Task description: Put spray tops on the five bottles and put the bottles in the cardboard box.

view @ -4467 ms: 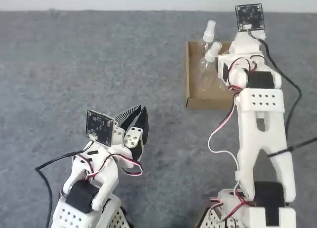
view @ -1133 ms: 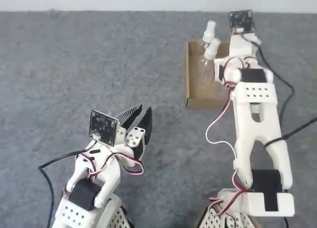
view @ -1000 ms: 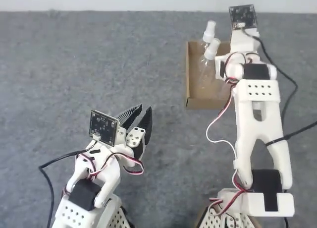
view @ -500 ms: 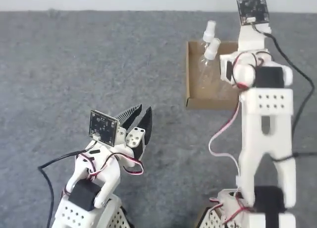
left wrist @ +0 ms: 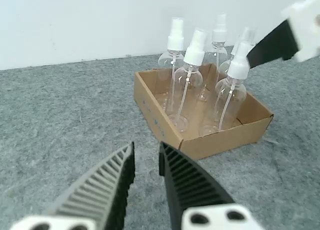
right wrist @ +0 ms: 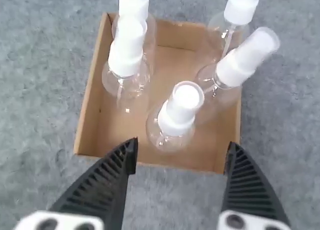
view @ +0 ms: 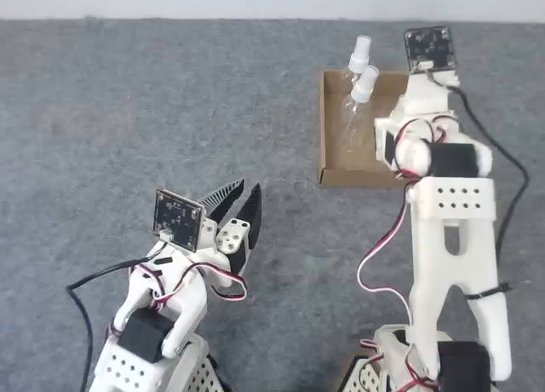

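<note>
A cardboard box (right wrist: 90,115) holds several clear bottles (right wrist: 125,75), each standing upright with a white spray top (right wrist: 184,106). My right gripper (right wrist: 181,152) hangs above the box's near side, open wide with nothing between its fingers. In the high view the right arm (view: 447,196) covers the right part of the box (view: 324,132), and two spray tops (view: 364,83) show past it. My left gripper (view: 243,189) hangs above the table at the near left, well away from the box, open by a narrow gap and holding nothing. From the left wrist the box (left wrist: 225,140) and the bottles (left wrist: 187,85) stand ahead of that gripper (left wrist: 146,149).
The grey carpeted tabletop (view: 153,102) lies bare across the left and middle. A pale wall (left wrist: 75,20) runs behind the box. A black finger (left wrist: 272,42) of the right gripper shows above the box's far corner in the left wrist view.
The right arm has shifted over the box, its wrist coming back toward the near side. The left gripper opened slightly earlier on and has kept still for the last second.
</note>
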